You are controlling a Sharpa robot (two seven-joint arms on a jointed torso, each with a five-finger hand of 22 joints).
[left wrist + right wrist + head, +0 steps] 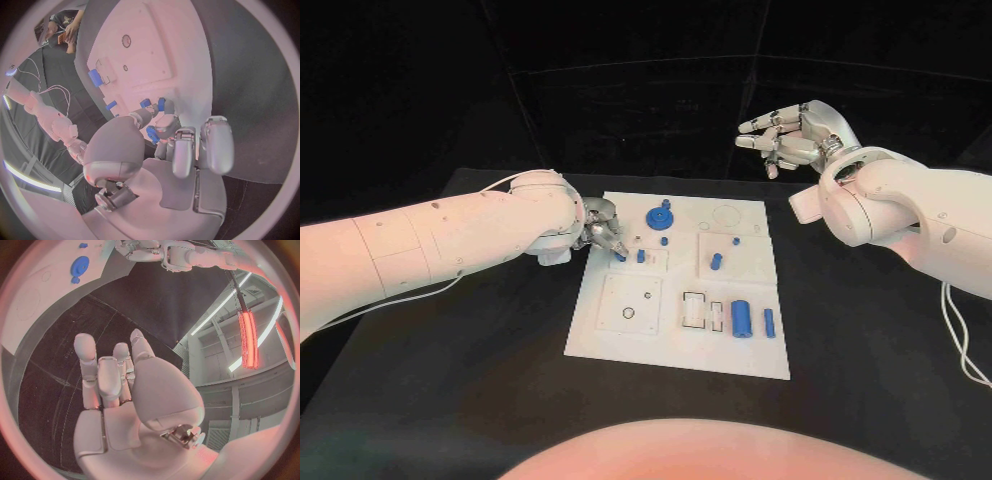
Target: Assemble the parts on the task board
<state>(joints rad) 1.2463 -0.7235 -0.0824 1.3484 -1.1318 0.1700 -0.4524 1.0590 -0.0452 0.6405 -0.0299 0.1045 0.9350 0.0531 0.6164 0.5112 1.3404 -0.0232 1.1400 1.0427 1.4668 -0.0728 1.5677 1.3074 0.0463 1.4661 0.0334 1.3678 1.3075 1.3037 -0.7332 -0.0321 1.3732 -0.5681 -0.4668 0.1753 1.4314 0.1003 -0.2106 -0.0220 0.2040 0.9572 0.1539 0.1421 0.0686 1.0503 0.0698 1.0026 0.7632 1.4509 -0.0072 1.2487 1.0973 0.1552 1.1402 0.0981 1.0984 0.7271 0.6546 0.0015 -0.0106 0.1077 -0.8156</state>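
Note:
The white task board (629, 338) lies in the middle of the black table. My left hand (599, 233) hangs over the board's left side and pinches a small blue part (619, 256) between thumb and a finger; the left wrist view shows this blue part (152, 134) in the fingertips (167, 121). Close beside it a blue peg (642, 256) stands in the board. A blue gear (661, 215) sits toward the far edge. My right hand (785, 135) is raised beyond the board's far right corner, fingers apart and holding nothing, as the right wrist view of that hand (119, 375) confirms.
More blue parts sit on the board: a short pin (715, 262), a thick cylinder (740, 318) and a thin rod (769, 321) near the front right. A square inset plate (630, 304) lies front left. Bare black table (877, 380) surrounds the board.

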